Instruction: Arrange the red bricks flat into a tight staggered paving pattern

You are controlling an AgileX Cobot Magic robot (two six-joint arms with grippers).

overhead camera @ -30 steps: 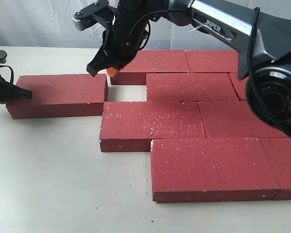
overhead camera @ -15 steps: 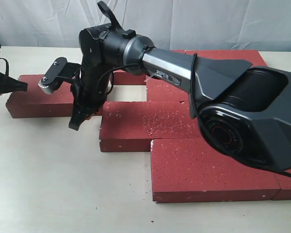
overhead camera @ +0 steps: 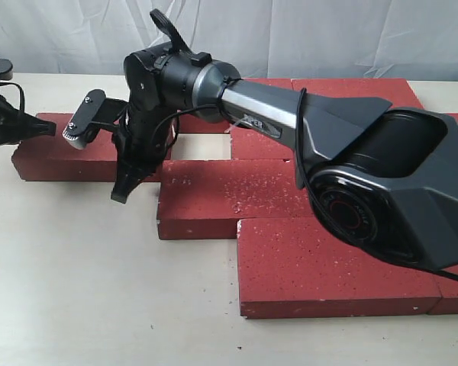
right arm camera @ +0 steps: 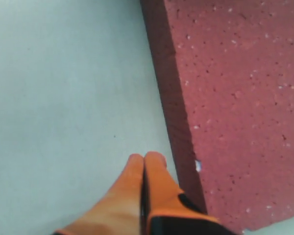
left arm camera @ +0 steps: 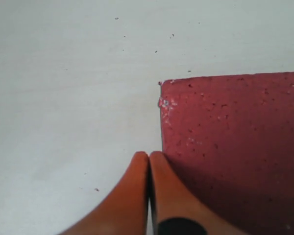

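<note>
Several red bricks (overhead camera: 240, 197) lie flat in staggered rows on the right. One loose red brick (overhead camera: 69, 149) lies to their left, its right end hidden behind my right arm. My right gripper (overhead camera: 121, 194) reaches across, shut and empty, with its tip low against that brick's near long side (right arm camera: 176, 107). In the right wrist view the right gripper (right arm camera: 144, 157) has its fingers pressed together. My left gripper (overhead camera: 49, 127) is shut and empty at the loose brick's left end. In the left wrist view the left gripper (left arm camera: 148, 156) sits beside the brick's corner (left arm camera: 225, 137).
A small rectangular gap of bare table (overhead camera: 200, 147) shows between the loose brick and the back rows. The pale table (overhead camera: 69, 290) stretches left and front. My right arm's bulky base (overhead camera: 382, 191) covers part of the laid bricks.
My right gripper swung down from above the loose brick's right end to its near side. My left gripper moved back and right along the brick's left end. The brick shifted slightly.
</note>
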